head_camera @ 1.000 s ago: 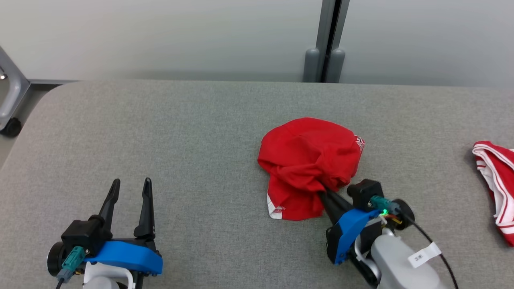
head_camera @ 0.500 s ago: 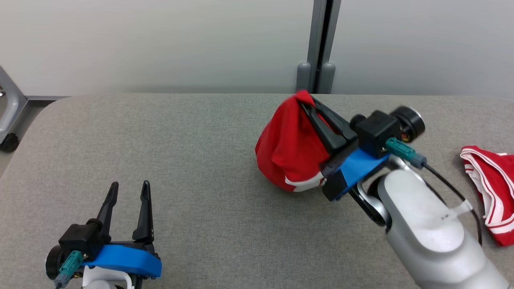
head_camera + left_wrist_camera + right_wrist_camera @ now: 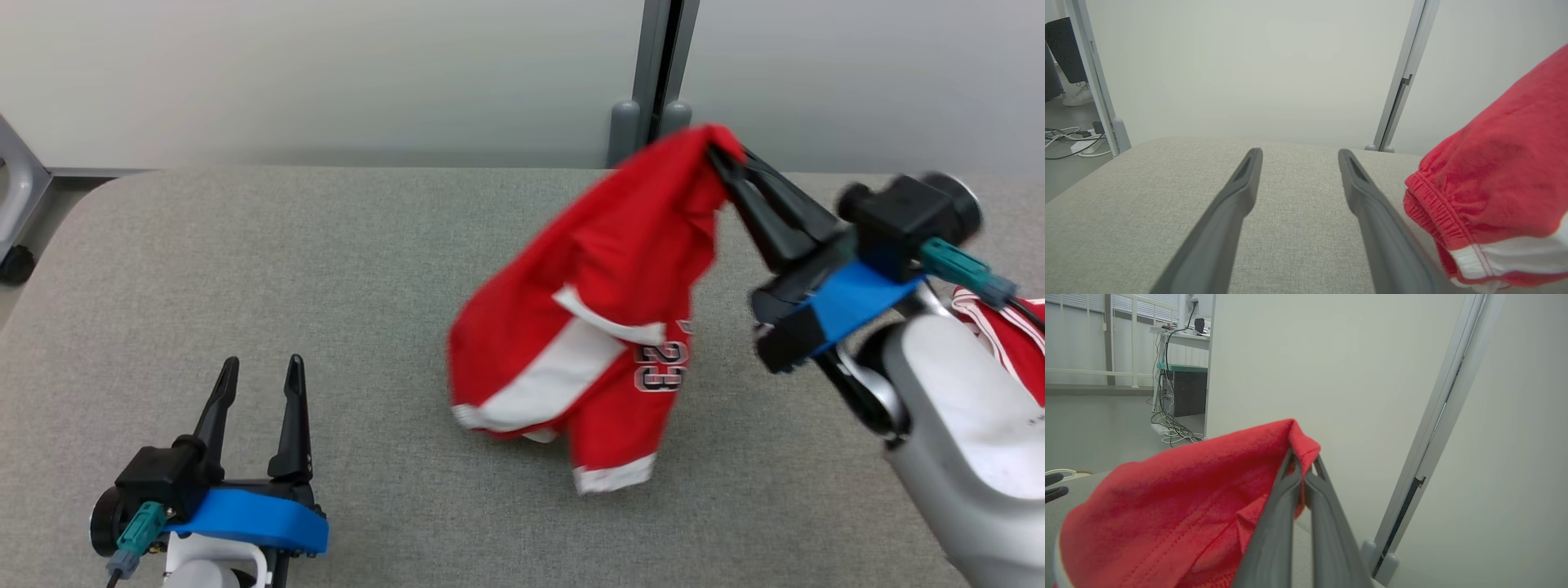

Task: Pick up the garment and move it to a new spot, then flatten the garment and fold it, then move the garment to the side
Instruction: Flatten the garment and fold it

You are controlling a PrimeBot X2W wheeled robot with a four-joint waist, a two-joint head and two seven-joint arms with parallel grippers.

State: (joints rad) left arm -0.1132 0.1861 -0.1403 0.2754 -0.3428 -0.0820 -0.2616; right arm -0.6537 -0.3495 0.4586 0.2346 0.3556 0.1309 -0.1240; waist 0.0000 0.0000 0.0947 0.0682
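While the broad grey fabric-covered table [image 3: 245, 269] is where the spreading and folding must happen, nothing lies flat on it yet. Red athletic shorts with white side panels and a printed 23 [image 3: 604, 327] hang above the middle of the table. They are held up by one pinched corner at the far right, and the lower hems droop toward the near side. Whether those hems touch the surface cannot be told.

The right gripper [image 3: 722, 159], on its pale arm reaching in from the right, has its two dark fingers pressed together on that corner of red cloth. At the near left the left gripper [image 3: 263, 363] sits low over the table, fingers spread apart with nothing between them. In its wrist view the shorts' gathered waistband hangs just to its right. A second red garment with white stripes [image 3: 1016, 331] lies at the right edge, partly behind the right arm.

By my judgement the pick-up is done and the carry to a new spot is under way. Setting down, flattening, folding and the final move aside all remain.
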